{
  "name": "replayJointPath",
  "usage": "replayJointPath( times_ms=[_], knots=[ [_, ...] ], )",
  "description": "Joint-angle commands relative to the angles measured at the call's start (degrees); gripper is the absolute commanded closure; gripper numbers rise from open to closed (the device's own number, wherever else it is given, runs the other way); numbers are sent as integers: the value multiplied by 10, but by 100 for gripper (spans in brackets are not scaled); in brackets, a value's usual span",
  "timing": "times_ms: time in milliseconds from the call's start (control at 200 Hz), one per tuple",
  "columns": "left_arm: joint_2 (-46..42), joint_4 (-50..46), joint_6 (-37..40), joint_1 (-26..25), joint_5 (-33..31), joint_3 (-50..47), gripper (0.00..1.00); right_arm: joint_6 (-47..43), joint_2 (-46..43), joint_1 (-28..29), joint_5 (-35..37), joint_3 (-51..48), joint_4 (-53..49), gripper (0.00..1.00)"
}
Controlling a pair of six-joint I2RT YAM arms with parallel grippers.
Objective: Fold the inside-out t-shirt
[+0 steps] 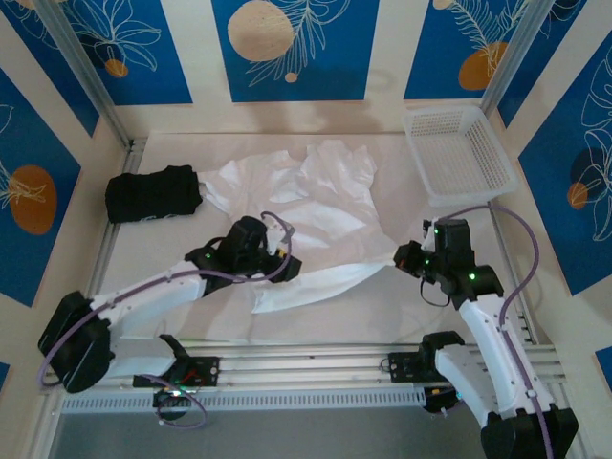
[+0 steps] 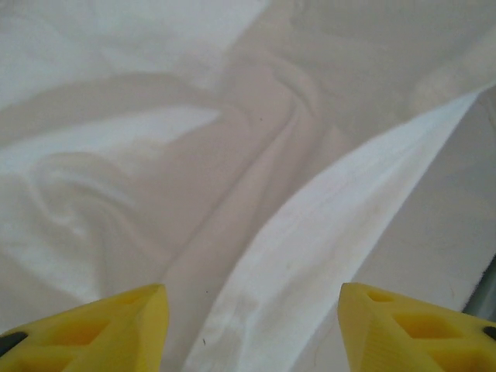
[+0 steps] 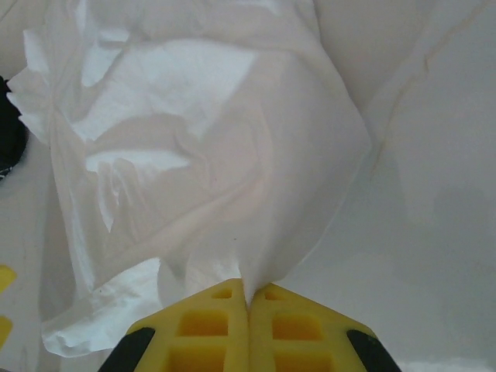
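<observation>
The white t-shirt (image 1: 316,206) lies crumpled across the middle of the table, one edge drawn out rightward into a taut band. My right gripper (image 1: 400,258) is shut on that drawn-out edge; in the right wrist view the cloth (image 3: 225,155) fans out from between the closed yellow fingers (image 3: 213,329). My left gripper (image 1: 289,260) hovers over the shirt's lower left part, open, its yellow fingertips (image 2: 116,325) wide apart with a bright fold of cloth (image 2: 325,240) running beneath them, nothing gripped.
A black folded garment (image 1: 153,194) lies at the left of the table. A white basket (image 1: 459,153) stands at the back right. Aluminium rails run along the near edge (image 1: 316,363).
</observation>
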Motion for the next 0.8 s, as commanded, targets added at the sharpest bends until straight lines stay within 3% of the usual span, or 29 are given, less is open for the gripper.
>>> replayJointPath(
  times_ms=[0,155,345,485,665,795],
  knots=[
    [61,31,37,-18,16,31,40,80,-23,-2,11,-44,-15,100],
    [163,27,46,-52,33,60,41,123,-31,-3,24,-78,0,98],
    [216,21,51,-101,55,33,43,125,-40,-11,46,-100,9,95],
    [196,30,57,-141,83,2,45,110,-30,-19,53,-107,9,93],
    [148,60,80,-153,194,-40,47,79,-24,-30,65,-109,-2,93],
    [105,108,76,-140,191,-52,46,65,-16,-33,52,-108,0,91]
  ],
)
